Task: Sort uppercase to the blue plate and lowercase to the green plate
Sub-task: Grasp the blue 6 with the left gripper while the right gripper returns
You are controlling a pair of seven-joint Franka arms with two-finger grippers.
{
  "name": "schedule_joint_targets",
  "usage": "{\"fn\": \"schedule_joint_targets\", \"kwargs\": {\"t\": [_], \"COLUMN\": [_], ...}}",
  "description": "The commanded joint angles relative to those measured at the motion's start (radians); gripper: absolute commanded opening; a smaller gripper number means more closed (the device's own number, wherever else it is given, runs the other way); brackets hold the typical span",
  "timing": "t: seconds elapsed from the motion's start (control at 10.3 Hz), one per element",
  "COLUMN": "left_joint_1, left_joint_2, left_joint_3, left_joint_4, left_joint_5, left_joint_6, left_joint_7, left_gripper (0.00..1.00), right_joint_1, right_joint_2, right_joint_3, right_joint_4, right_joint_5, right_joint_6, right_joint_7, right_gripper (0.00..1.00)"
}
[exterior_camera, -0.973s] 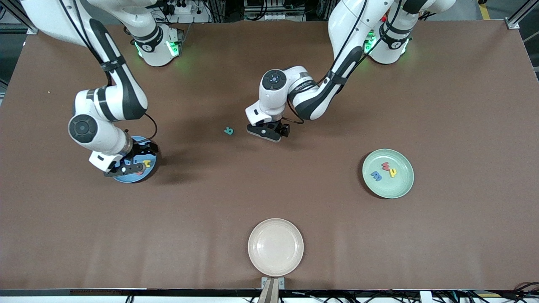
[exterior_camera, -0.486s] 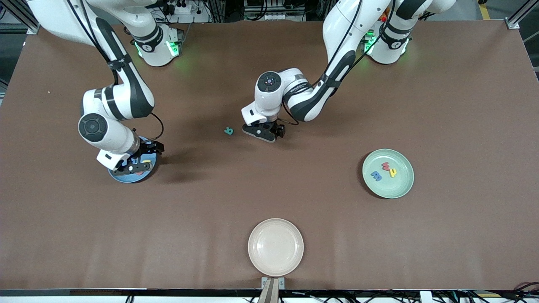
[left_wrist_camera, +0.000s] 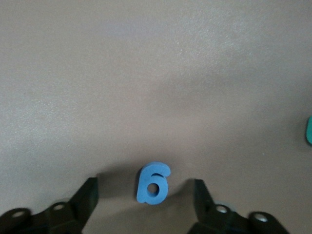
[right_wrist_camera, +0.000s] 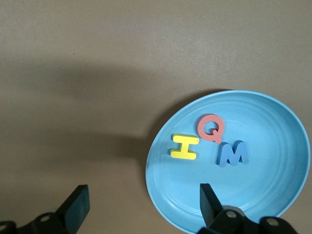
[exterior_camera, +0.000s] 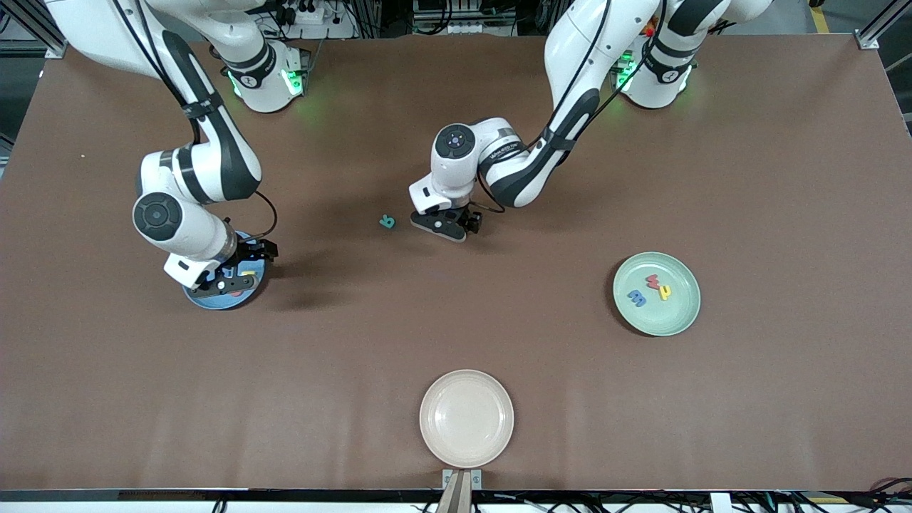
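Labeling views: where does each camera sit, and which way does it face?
Front view: high across the table, facing both arms; left gripper, right gripper.
Left wrist view: looks down at blue 6 between its open fingers.
Right wrist view: looks down at blue plate.
Shared: blue plate shows in front too.

Left gripper [left_wrist_camera: 144,195] jaws spread, bare brown table [left_wrist_camera: 146,73] either side of small blue foam 6 [left_wrist_camera: 153,183]; teal curly foam letter [exterior_camera: 387,221] lies just beside.
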Motion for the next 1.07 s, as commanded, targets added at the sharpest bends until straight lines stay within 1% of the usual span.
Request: {"fn": "schedule_joint_targets", "kwargs": {"t": [0.0, 0.1, 0.19, 0.29, 0.39, 0.58, 0.68, 0.78, 0.88, 0.97], "left_joint_1": [-0.012, -0.012, -0.012, -0.01, -0.002, 0.04, 0.071, 0.108, 0.181, 0.245], "left_joint_2": [0.017, 0.018, 0.018, 0.015, 0.006, -0.052, -0.105, -0.147, -0.201, -0.245], "left_joint_3": [0.004, 0.007, 0.007, 0.007, 0.01, 0.016, 0.015, 0.015, 0.013, 0.012], "left_joint_4": [0.02, 0.02, 0.02, 0.02, 0.021, 0.026, 0.02, 0.023, 0.02, 0.02], "left_joint_5": [0.029, 0.029, 0.029, 0.028, 0.028, 0.028, 0.026, 0.023, 0.02, 0.013], "left_joint_6": [-0.002, -0.002, -0.005, -0.011, -0.049, -0.205, -0.277, -0.342, -0.385, -0.434], "left_joint_7": [0.004, 0.004, 0.003, 0.0, 0.001, 0.004, 0.003, 0.003, 0.004, 0.004], "left_gripper": [0.63, 0.48, 0.16, 0.0, 0.0, 0.0, 0.0, 0.0, 0.0, 0.0], "right_joint_1": [-0.005, -0.005, -0.005, -0.003, 0.006, 0.04, 0.069, 0.106, 0.151, 0.197], "right_joint_2": [0.003, 0.003, 0.003, 0.003, 0.003, 0.005, 0.012, 0.017, 0.025, 0.043], "right_joint_3": [0.003, 0.003, 0.005, 0.005, 0.005, 0.009, 0.009, 0.011, 0.012, 0.014], "right_joint_4": [-0.004, -0.004, -0.004, -0.004, -0.004, -0.002, 0.001, 0.004, 0.007, 0.017], "right_joint_5": [0.0, 0.0, 0.003, 0.003, 0.003, 0.003, 0.005, 0.005, 0.005, 0.023], "right_joint_6": [0.009, 0.009, 0.009, 0.009, 0.008, 0.009, 0.009, 0.009, 0.011, 0.014], "right_joint_7": [0.015, 0.015, 0.015, 0.027, 0.062, 0.14, 0.189, 0.261, 0.336, 0.405], "right_gripper": [1.0, 1.0, 1.0, 1.0, 1.0, 1.0, 1.0, 1.0, 1.0, 1.0]}}
